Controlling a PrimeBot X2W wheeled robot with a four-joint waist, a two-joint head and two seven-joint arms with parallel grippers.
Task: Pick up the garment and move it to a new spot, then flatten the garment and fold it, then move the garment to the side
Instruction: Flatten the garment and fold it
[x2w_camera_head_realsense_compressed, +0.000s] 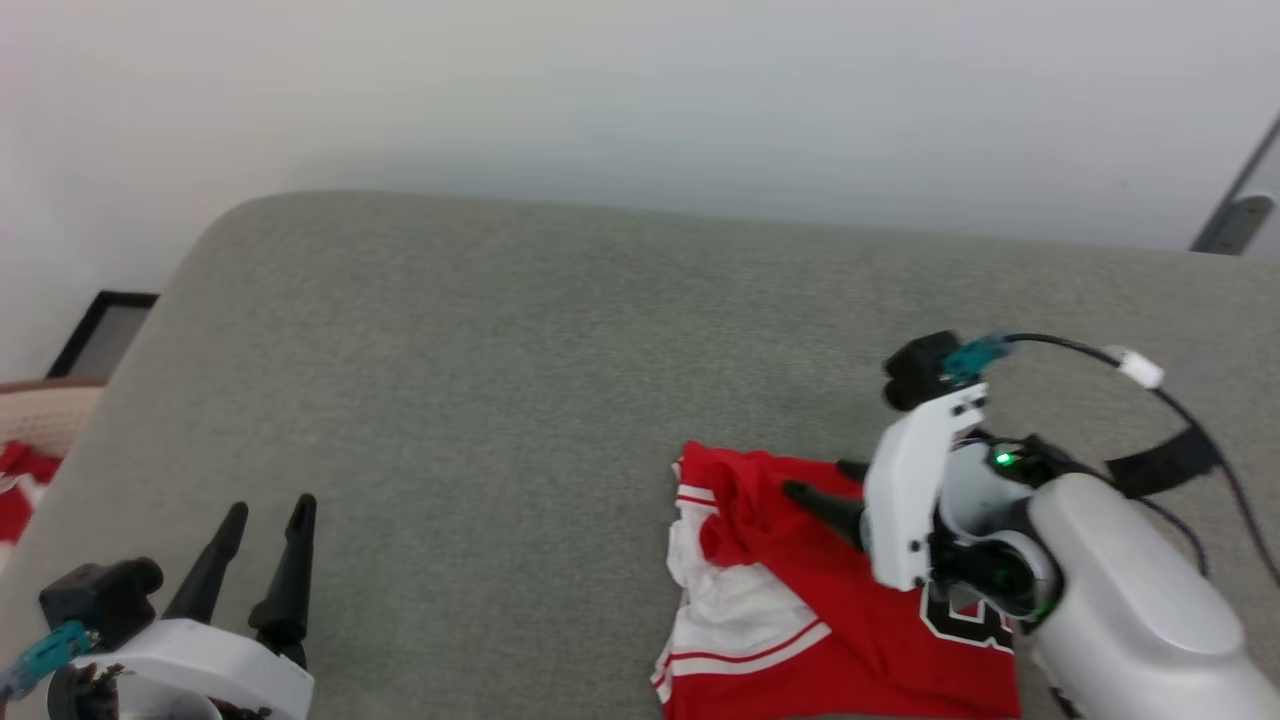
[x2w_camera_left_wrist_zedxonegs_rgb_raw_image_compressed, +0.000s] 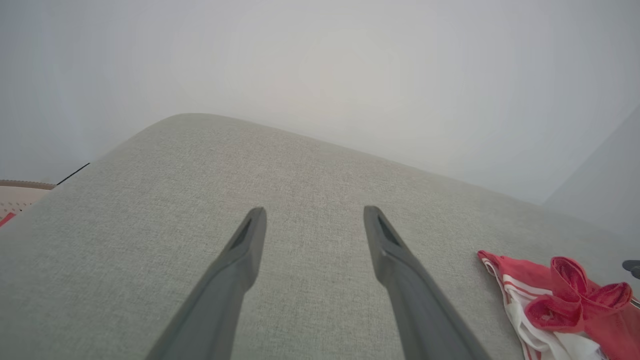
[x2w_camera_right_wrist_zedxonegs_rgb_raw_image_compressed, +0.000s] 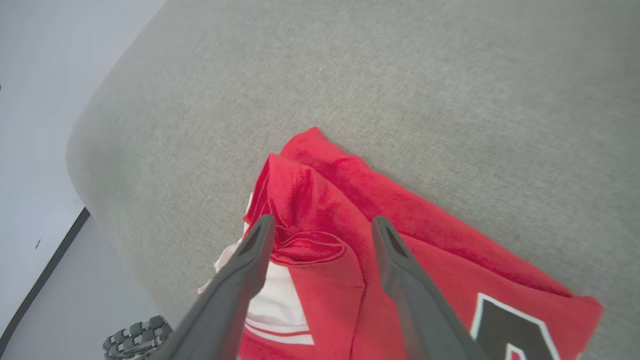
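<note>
The garment (x2w_camera_head_realsense_compressed: 800, 610), a red jersey with white sleeves, striped trim and a black white-outlined number, lies crumpled on the grey cushioned surface (x2w_camera_head_realsense_compressed: 500, 380) at the lower right. My right gripper (x2w_camera_head_realsense_compressed: 820, 485) hovers over its upper red edge, jaws open, nothing between them. In the right wrist view the garment (x2w_camera_right_wrist_zedxonegs_rgb_raw_image_compressed: 330, 200) has a raised red fold between the open right gripper (x2w_camera_right_wrist_zedxonegs_rgb_raw_image_compressed: 322, 224). My left gripper (x2w_camera_head_realsense_compressed: 268, 515) stands open at the lower left, far from the cloth. The left wrist view has my left gripper (x2w_camera_left_wrist_zedxonegs_rgb_raw_image_compressed: 312, 212) open over bare fabric, with the garment (x2w_camera_left_wrist_zedxonegs_rgb_raw_image_compressed: 555, 305) at the right edge.
The grey surface has a rounded far-left corner (x2w_camera_head_realsense_compressed: 230, 225) and drops to a pale floor. A dark strip edges the floor at the far left, above a basket (x2w_camera_head_realsense_compressed: 35, 415) with red cloth. A black cable (x2w_camera_head_realsense_compressed: 1150, 390) loops off my right wrist.
</note>
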